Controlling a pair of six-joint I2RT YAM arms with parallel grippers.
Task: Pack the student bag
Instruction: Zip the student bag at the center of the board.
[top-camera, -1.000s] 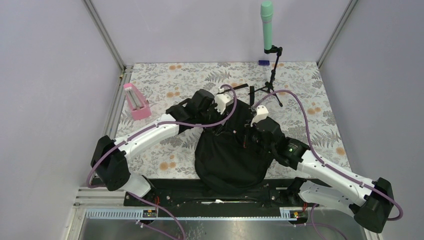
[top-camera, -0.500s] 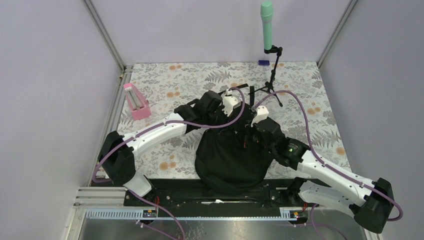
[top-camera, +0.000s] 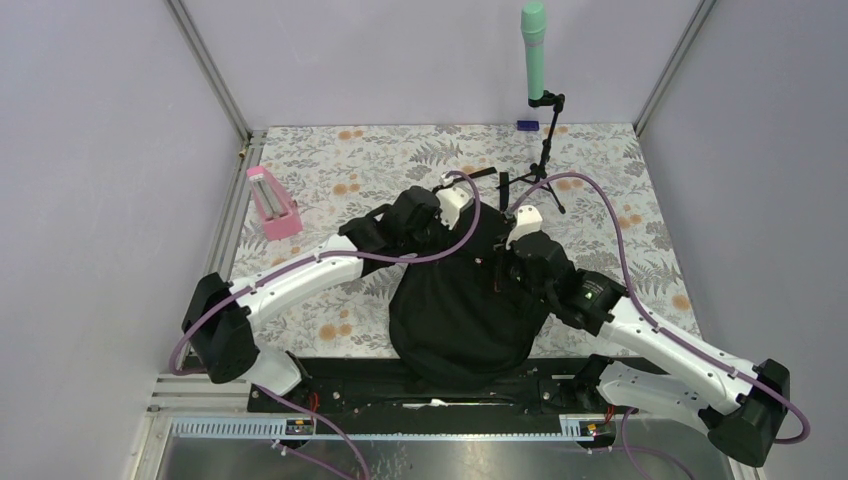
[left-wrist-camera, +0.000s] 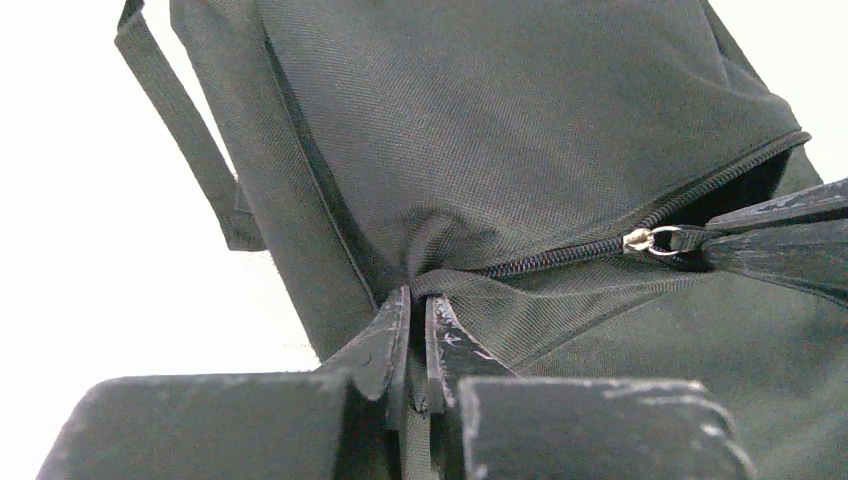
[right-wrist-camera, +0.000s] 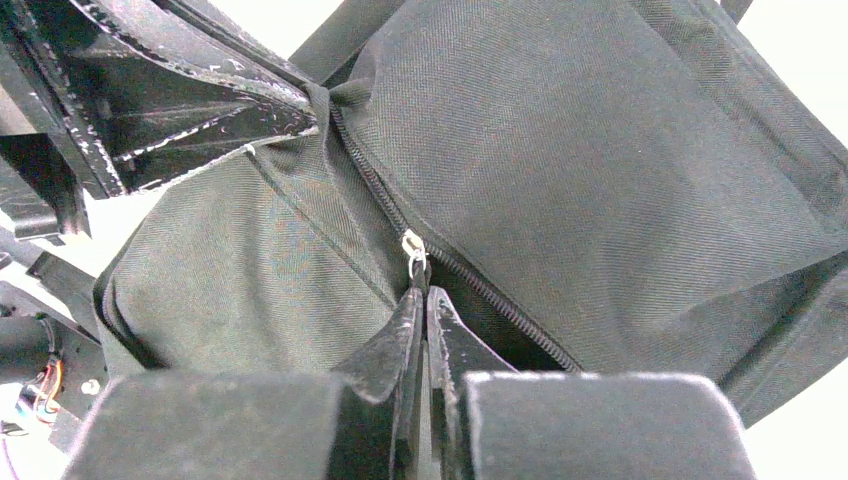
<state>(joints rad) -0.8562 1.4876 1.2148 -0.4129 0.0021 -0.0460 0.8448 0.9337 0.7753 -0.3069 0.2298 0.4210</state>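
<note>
bag (top-camera: 455, 320): black, at 6 o'clock on the surface (top-camera: 330, 170) | left pincer (left-wrist-camera: 420, 305): closed tight on bag fabric at the zip's end | right pincer (right-wrist-camera: 423, 300): closed tight on the zip pull (right-wrist-camera: 413, 245)

Two white arms (top-camera: 300, 275) with black joints (top-camera: 222, 338), purple cables (top-camera: 562, 181) looping along them, scuffed black fingers (left-wrist-camera: 380, 345), green light (top-camera: 590, 294)
</note>
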